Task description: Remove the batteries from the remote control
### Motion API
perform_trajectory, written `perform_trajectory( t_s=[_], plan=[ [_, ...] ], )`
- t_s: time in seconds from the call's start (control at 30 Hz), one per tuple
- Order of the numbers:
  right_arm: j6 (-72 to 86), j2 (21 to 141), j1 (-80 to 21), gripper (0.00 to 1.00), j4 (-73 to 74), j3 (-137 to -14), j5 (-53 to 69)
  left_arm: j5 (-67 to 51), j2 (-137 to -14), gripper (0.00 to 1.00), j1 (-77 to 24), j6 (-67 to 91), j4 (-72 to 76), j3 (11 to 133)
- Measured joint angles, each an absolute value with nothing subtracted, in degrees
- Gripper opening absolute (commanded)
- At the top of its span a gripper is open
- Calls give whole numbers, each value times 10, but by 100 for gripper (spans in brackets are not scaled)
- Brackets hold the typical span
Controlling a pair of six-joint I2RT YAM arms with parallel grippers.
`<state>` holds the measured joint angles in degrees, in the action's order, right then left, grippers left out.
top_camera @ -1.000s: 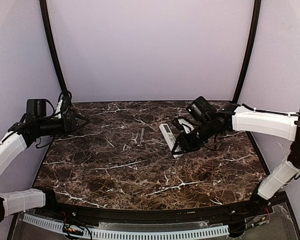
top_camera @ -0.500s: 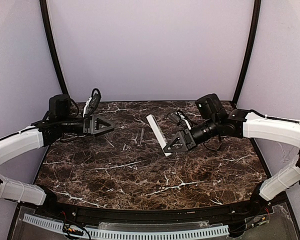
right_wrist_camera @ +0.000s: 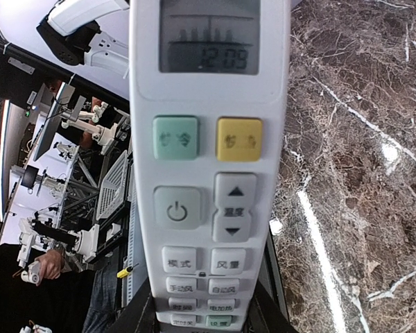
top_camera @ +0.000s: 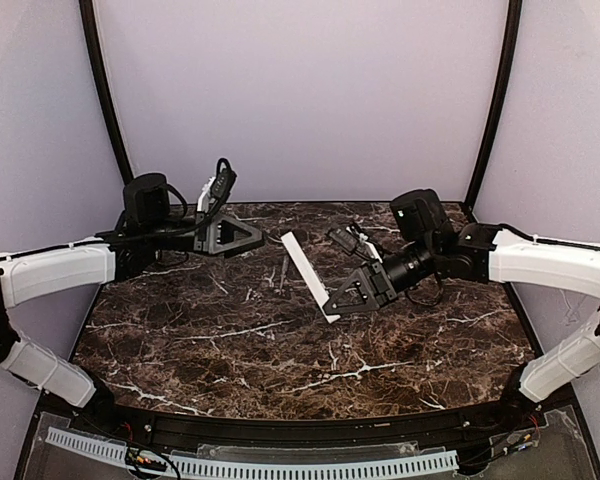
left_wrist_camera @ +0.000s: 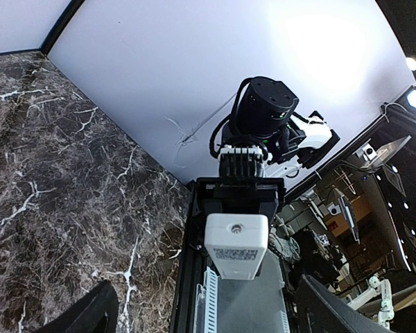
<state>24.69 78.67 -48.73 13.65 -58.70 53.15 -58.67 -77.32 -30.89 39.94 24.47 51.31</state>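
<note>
Above the desk [top_camera: 230,345], my right fingers [top_camera: 338,300] clamp the remote [top_camera: 305,272] by its near end, tilted; its display [right_wrist_camera: 209,43] is lit, so the batteries are likely inside. Left fingers [top_camera: 252,238], spread wide, hover near its far end; a clumsy nudge could lever it loose.

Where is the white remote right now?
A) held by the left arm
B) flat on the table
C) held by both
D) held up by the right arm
D: the right gripper clamps the remote control by its lower end, in the air; the left gripper is open, clear of it.
</note>
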Motion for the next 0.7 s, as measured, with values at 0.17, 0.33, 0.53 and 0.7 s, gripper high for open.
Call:
perform_trajectory(
  t_s=[0.17, 0.33, 0.53, 0.7],
  plan=[
    [244, 787, -493, 0, 135, -587, 542, -592, -795, 84, -335, 405, 260, 530],
    [243, 790, -500, 0, 133, -587, 546, -594, -817, 81, -354, 409, 272, 544],
    [243, 792, -502, 0, 133, -587, 546, -597, -834, 75, -372, 409, 276, 555],
    [243, 793, -508, 0, 133, -587, 545, -605, -841, 68, -385, 409, 278, 562]
  ],
)
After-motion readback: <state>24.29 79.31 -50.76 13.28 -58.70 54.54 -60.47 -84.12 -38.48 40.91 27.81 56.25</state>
